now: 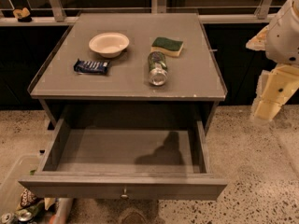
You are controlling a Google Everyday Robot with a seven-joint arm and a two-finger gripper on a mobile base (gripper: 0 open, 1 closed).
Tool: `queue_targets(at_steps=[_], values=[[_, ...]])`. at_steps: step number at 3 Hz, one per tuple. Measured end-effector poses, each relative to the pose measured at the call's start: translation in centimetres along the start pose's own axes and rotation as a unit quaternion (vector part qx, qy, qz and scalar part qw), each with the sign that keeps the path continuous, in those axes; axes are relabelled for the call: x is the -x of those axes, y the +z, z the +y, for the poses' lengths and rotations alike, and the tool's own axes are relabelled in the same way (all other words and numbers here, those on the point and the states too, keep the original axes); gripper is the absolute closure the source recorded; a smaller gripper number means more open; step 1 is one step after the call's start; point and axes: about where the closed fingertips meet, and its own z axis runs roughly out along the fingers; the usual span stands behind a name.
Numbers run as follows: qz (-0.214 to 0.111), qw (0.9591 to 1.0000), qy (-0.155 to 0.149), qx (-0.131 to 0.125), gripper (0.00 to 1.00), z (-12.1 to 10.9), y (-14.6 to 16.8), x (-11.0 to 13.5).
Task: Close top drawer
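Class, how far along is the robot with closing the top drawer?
Done: nothing; the top drawer stands pulled far out. In hand: the gripper hangs right of the cabinet, touching nothing. Left: reach the drawer front and push it in.

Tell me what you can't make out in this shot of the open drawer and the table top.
Camera view only.
Gripper, hanging right of the cabinet: its arm runs off the right edge.
Top drawer: its back is dark under the cabinet top; everything below is hidden by its front.
Snack bar: wrapper print too small to read.
Plastic bin: cut off by the left and bottom edges.
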Motion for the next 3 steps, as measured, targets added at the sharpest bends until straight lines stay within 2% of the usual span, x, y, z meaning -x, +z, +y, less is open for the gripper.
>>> queue_targets(at_steps=[1,2,3], values=[[-0.001,1.0,-0.002,-0.005,0.0,0.2,-0.1,0.0],[-0.007,0.9998,-0.012,-0.012,0.0,2.5,0.6,-1.0],[-0.032,0.9995,-0.006,0.0,0.0,6.2,4.9,-4.8]])
